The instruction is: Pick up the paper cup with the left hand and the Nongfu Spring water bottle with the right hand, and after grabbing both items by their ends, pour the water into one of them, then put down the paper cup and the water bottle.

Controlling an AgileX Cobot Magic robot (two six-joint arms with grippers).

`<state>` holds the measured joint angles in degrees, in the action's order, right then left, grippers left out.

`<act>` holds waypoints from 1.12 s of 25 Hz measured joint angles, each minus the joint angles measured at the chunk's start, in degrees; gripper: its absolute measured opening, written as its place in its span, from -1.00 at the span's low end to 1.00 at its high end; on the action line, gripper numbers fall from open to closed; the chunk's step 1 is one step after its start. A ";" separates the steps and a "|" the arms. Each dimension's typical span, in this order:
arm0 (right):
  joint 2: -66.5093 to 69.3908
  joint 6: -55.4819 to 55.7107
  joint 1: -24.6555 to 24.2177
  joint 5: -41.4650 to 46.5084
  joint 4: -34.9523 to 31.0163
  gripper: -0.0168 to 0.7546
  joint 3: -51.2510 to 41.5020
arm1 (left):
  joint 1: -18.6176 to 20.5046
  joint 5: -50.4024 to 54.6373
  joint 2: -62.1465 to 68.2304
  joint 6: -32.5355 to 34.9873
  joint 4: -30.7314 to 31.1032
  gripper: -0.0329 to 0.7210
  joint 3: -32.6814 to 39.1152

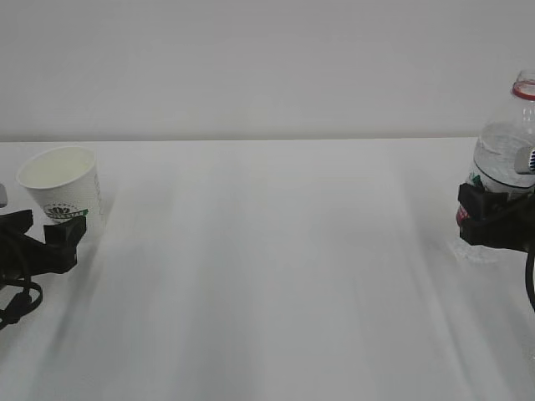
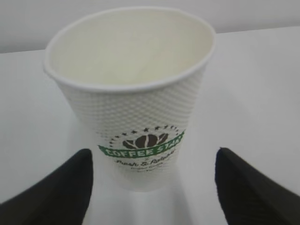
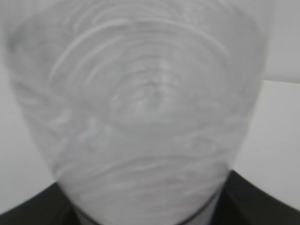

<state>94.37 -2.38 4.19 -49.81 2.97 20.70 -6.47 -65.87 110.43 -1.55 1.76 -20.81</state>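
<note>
- We saw the small white tapered paper cup (image 1: pixel 60 189) upright on the white table (image 1: pixel 267 276) at far left, empty — nothing poured yet.
- The left hand (image 2: pixel 152 187), a black two-finger gripper, stood open, its fingers either side of the cup's base and clear of it.
- The right hand (image 1: pixel 493 219) was clamped around the clear ribbed Nongfu Spring water bottle (image 1: pixel 504 159) at far right, uncapped; lifted or not, we could not tell.
- Pouring and setting down remained, we judged.
- The left wrist view showed the cup's dry inside and green logo; the right wrist view gave a blurred bottle wall — the exterior alone showed the red neck ring (image 1: pixel 524 90).
</note>
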 joint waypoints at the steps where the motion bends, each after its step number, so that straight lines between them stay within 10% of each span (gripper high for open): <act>1: 0.00 0.00 0.00 0.00 0.00 0.14 0.00 | 0.00 0.00 0.00 0.00 0.09 0.72 0.00; 28: 0.00 -0.96 0.00 -0.05 0.45 0.14 0.00 | 0.00 0.00 12.55 -4.91 -1.76 0.92 -11.82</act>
<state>94.37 -3.34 4.19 -49.86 3.42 20.70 -6.47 -65.87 122.98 -6.46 0.00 -32.63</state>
